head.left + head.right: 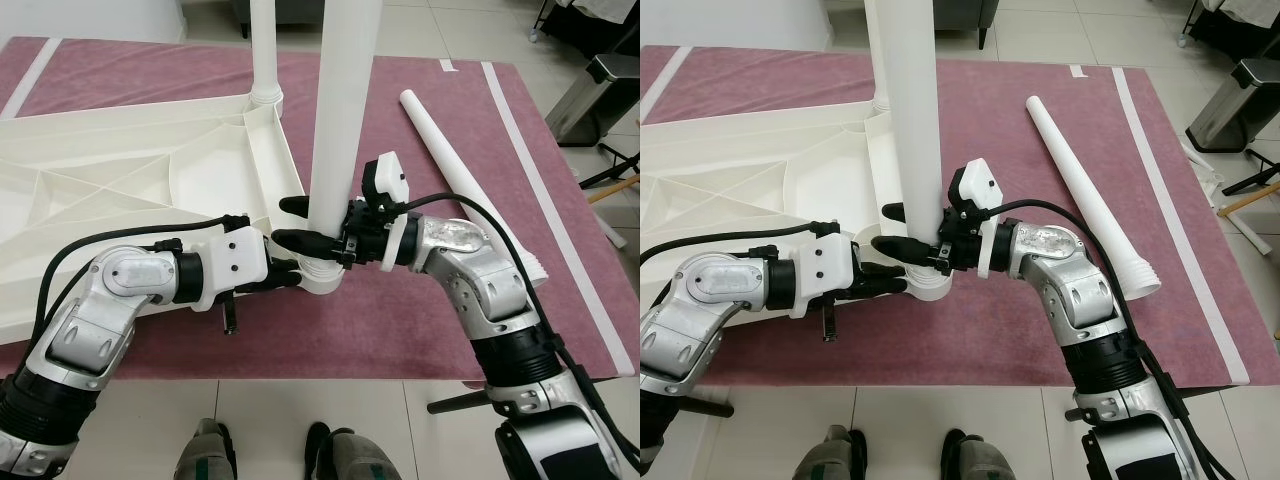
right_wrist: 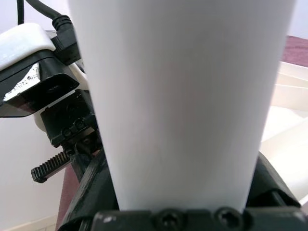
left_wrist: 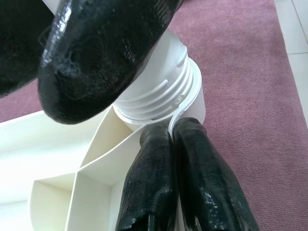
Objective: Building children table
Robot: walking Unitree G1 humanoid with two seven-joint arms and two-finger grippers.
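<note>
A white plastic table top [image 1: 120, 190] lies upside down on a maroon rug. One white leg [image 1: 265, 60] stands in its far corner. A second leg [image 1: 340, 120] stands upright with its threaded end [image 3: 159, 91] in the near corner socket [image 1: 325, 278]. My right gripper [image 1: 292, 222] is shut around this leg just above the socket. My left gripper [image 1: 285, 275] reaches in from the left and is shut on the thin rim wall [image 3: 172, 126] of the table top beside the socket. A third leg [image 1: 460, 170] lies loose on the rug to the right.
The rug [image 1: 400, 330] ends at tile floor near my feet [image 1: 210, 450]. A white tape strip [image 1: 540, 170] runs along its right side. A metal bin [image 1: 595, 100] and a stand's legs [image 1: 610, 180] are at the far right.
</note>
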